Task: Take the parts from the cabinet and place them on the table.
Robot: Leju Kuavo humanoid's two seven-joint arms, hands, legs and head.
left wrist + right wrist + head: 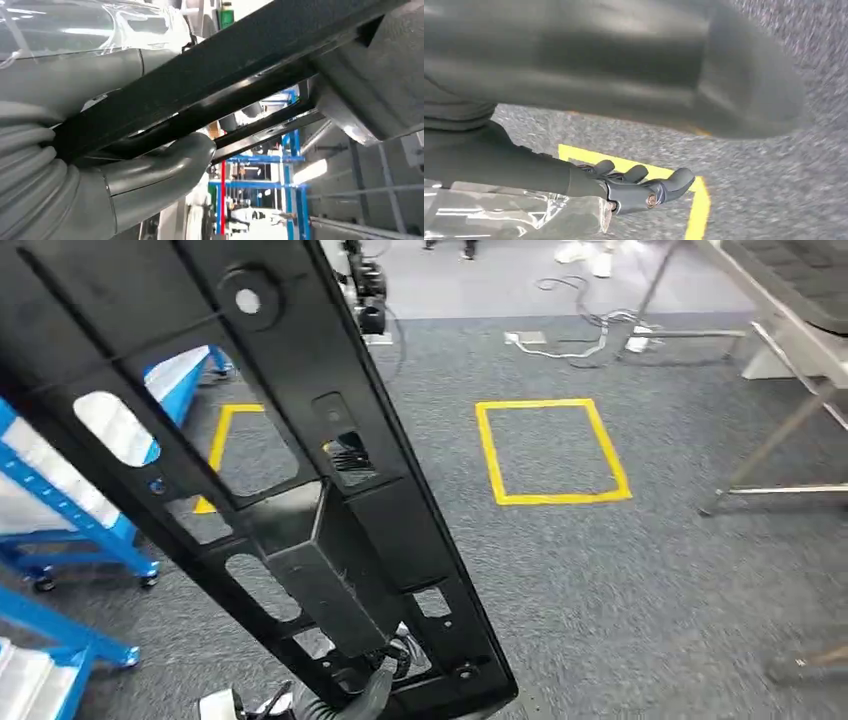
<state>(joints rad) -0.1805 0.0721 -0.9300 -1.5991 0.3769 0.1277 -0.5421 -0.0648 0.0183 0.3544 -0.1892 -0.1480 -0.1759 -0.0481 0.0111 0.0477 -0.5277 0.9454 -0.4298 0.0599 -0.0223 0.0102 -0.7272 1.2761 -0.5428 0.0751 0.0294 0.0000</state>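
Note:
A long black metal frame part (300,440) with cut-out windows and a boxy middle block slants from the upper left down to the bottom centre of the head view. My left hand (365,695) grips its lower end. In the left wrist view the thick grey thumb (150,170) curls under one black bar of the frame (240,55). My right hand (639,187) hangs over grey carpet with nothing in it, its dark fingers apart.
A blue wheeled rack (70,510) stands at the left. Yellow tape squares (552,452) mark the grey carpet. A metal-legged table (790,440) stands at the right edge. Cables and a power strip (580,335) lie on the floor farther off.

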